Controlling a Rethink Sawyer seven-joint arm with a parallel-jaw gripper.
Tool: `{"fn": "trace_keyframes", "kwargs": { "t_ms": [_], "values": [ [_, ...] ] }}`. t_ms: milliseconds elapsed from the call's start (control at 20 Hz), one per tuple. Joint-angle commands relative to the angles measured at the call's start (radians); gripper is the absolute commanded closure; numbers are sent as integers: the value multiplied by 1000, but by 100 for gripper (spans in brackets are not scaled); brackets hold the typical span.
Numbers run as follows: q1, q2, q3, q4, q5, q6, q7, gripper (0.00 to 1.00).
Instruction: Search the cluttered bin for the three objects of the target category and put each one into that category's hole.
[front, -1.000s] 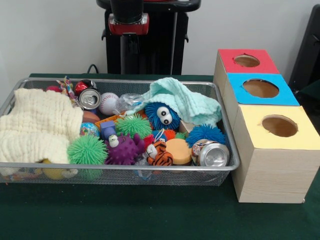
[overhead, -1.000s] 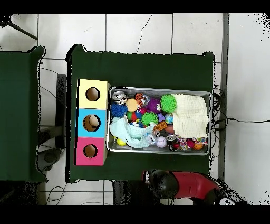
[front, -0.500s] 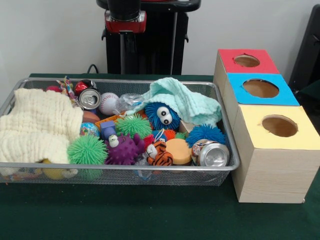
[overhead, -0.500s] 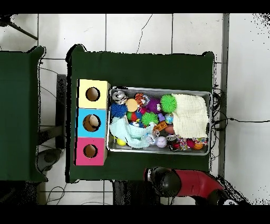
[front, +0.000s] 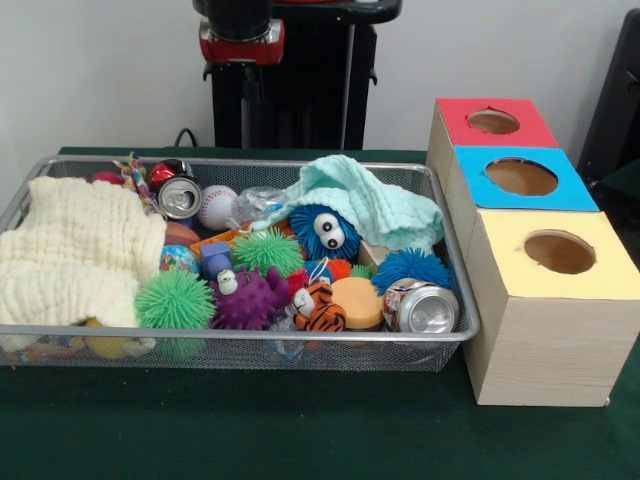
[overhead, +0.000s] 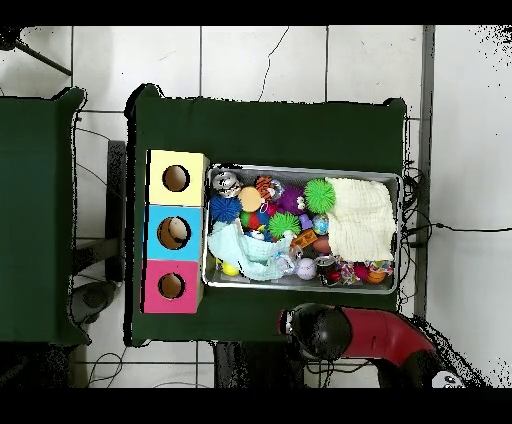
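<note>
Arm: the red and black arm (overhead: 365, 340) sat pulled back at the desk's edge, off to the side of the bin, not over it.
End effector: only the red-banded end (front: 241, 30) showed at the top of the front view, so I couldn't tell if it was clenched or released.
Bin: a wire mesh bin (front: 300, 350) on the green desk (front: 300, 430), crammed full (seriously, stuffed).
Cloths: a cream cloth (front: 75, 250) bunched over one end, a mint cloth (front: 370, 200) draped over the back corner nearest the boxes.
Cans: one can (front: 422, 307) lay on its side in the front corner by the yellow box, another can (front: 179, 196) at the back next to a baseball (front: 217, 207).
Fuzzy stuff: a blue googly-eyed furball (front: 324, 232) peeked out from under the mint cloth, with a green spiky ball (front: 175, 300), a purple spiky toy (front: 250, 300) and a blue spiky ball (front: 412, 268) around it.
Other bits: a tiger toy (front: 318, 308) touching an orange disc (front: 358, 301) near the front rail.
Boxes: red box (front: 490, 122), blue box (front: 520, 178) and yellow box (front: 556, 253) in a row just beside the bin, each with a round hole on top.
</note>
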Motion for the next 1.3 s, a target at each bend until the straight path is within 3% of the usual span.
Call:
{"fn": "trace_keyframes", "kwargs": {
  "t_ms": [50,750,1300],
  "values": [
    [-5,68,92,-198,26,63,-39,100],
    [7,232,76,-303,-38,-49,-19,100],
    [1,265,69,-305,-66,-99,-24,100]
  ]
}}
